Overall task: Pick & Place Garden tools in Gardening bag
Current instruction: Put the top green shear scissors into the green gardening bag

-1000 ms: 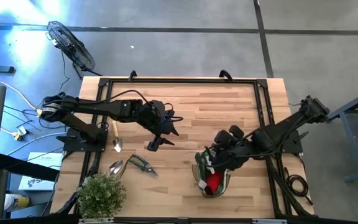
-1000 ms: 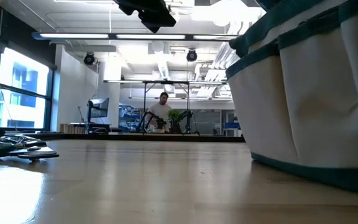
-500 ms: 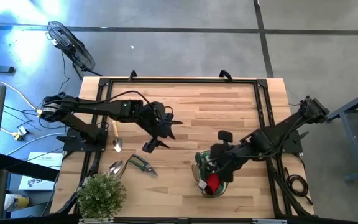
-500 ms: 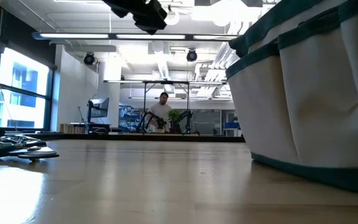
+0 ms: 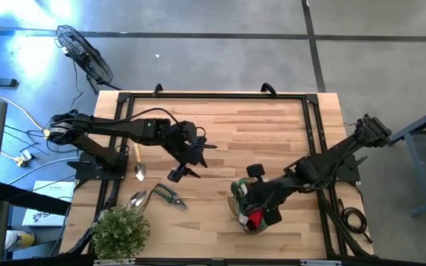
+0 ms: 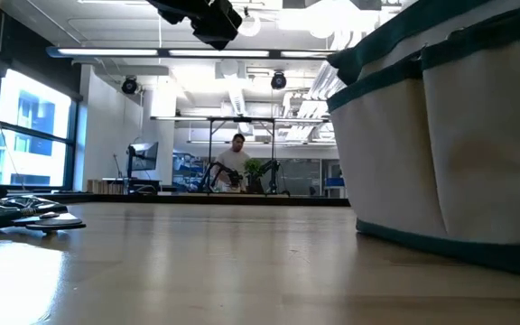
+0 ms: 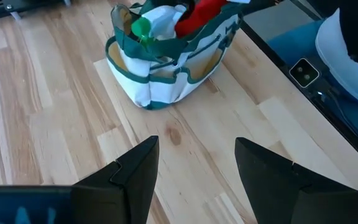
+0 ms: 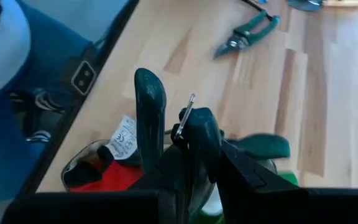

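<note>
From above, the wooden counter (image 5: 220, 140) carries the gardening bag (image 5: 237, 201) near its front edge, right of centre, with a red piece (image 5: 254, 219) showing in its mouth. The right hand (image 5: 261, 208) is down over the bag's mouth. The left hand (image 5: 182, 168) hangs above bare boards left of centre, its fingers spread and holding nothing. To its left lie a wooden-handled trowel (image 5: 137, 164), and nearer the front a silver scoop (image 5: 137, 199) and the pruners (image 5: 168, 196), just beside each other. A potted plant (image 5: 120, 230) stands at the front left corner.

At counter height, the bag (image 6: 450, 135) fills the right side. Tools (image 6: 21, 215) lie flat at the far left. A dark arm part (image 6: 197, 16) hangs at the top. A person (image 6: 235, 162) stands far back in the room.

From the left wrist, the two dark fingers (image 7: 135, 174) stand apart over bare wood, with the bag (image 7: 166, 74) ahead holding the green spray bottle (image 7: 143, 27) and the red piece (image 7: 197, 14).

From the right wrist, the fingers (image 8: 197, 140) are pressed on a tool (image 8: 185, 115) with dark green handles (image 8: 150, 118), above the bag's contents; the red piece (image 8: 114, 177) lies below. The pruners (image 8: 247, 32) lie farther off on the counter.
</note>
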Robot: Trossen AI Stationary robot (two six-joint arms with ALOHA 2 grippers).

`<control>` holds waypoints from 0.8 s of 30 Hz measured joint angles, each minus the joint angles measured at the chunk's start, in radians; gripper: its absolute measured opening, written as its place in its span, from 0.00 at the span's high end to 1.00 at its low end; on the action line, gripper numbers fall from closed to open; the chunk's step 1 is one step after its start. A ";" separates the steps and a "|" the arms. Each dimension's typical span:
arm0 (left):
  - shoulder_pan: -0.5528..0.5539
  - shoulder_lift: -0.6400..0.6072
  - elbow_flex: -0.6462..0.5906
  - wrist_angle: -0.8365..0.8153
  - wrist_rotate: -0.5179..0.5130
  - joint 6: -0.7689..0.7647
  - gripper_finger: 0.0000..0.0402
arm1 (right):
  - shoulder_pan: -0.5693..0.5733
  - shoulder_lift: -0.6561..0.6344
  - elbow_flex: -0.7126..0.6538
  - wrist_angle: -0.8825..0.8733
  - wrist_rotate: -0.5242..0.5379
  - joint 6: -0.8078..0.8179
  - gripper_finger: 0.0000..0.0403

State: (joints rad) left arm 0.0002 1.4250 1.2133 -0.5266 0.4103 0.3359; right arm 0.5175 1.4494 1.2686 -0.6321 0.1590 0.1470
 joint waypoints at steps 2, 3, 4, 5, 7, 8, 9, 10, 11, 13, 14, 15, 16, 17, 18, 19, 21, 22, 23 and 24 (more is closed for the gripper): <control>0.000 0.000 0.000 0.000 0.000 0.000 0.49 | 0.000 0.000 -0.016 0.029 -0.013 -0.003 0.87; 0.000 0.000 0.000 0.000 0.000 0.000 0.49 | 0.000 0.000 -0.026 0.039 -0.017 -0.003 0.87; 0.000 0.000 0.000 0.000 0.000 0.000 0.49 | -0.003 0.000 -0.036 0.042 -0.020 -0.001 0.87; 0.000 0.000 0.000 0.000 0.000 0.000 0.49 | -0.006 0.000 -0.043 0.040 -0.018 0.008 0.87; 0.000 0.000 0.000 0.000 0.001 0.000 0.49 | -0.009 -0.001 -0.054 0.028 -0.009 0.046 0.87; 0.000 0.000 0.000 0.000 0.001 0.000 0.49 | -0.012 -0.002 -0.058 0.027 -0.009 0.062 0.87; 0.000 0.000 0.000 0.000 0.001 0.000 0.49 | -0.014 -0.002 -0.061 0.029 -0.008 0.068 0.87; 0.000 0.000 0.000 0.000 0.001 0.000 0.49 | -0.014 -0.002 -0.066 0.040 -0.009 0.067 0.87; 0.000 0.000 0.000 0.001 0.001 0.000 0.49 | -0.014 -0.002 -0.070 0.056 -0.013 0.058 0.87; 0.000 0.000 0.000 0.001 0.001 0.000 0.49 | -0.014 -0.002 -0.075 0.087 -0.037 0.025 0.87; 0.000 0.000 0.000 0.001 0.001 0.000 0.49 | -0.014 -0.001 -0.076 0.104 -0.046 0.008 0.87; 0.000 0.000 0.000 0.001 0.001 0.000 0.49 | -0.014 0.000 -0.076 0.119 -0.055 -0.007 0.87; 0.000 0.000 0.000 0.001 0.001 0.000 0.49 | -0.014 0.000 -0.076 0.128 -0.064 -0.018 0.87; 0.000 0.000 0.000 0.001 0.001 0.000 0.49 | -0.014 0.000 -0.076 0.133 -0.070 -0.029 0.87; 0.000 0.000 0.000 0.001 0.001 0.000 0.49 | -0.014 0.000 -0.076 0.137 -0.078 -0.042 0.87; 0.000 0.000 0.000 0.001 0.002 0.000 0.49 | -0.014 0.000 -0.076 0.142 -0.088 -0.051 0.87; 0.000 0.000 0.000 0.001 0.002 0.000 0.49 | -0.014 0.000 -0.076 0.157 -0.092 -0.071 0.87; 0.000 0.000 0.000 0.001 0.001 0.000 0.49 | -0.014 0.000 -0.076 0.162 -0.104 -0.075 0.87; 0.000 0.000 0.000 0.001 0.002 0.000 0.49 | -0.015 0.000 -0.076 0.167 -0.117 -0.082 0.87; 0.000 0.000 0.000 0.001 0.002 0.000 0.49 | -0.016 0.000 -0.077 0.178 -0.128 -0.090 0.87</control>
State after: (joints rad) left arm -0.0002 1.4250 1.2133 -0.5259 0.4118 0.3355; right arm 0.5018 1.4498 1.1913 -0.4540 0.0308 0.0570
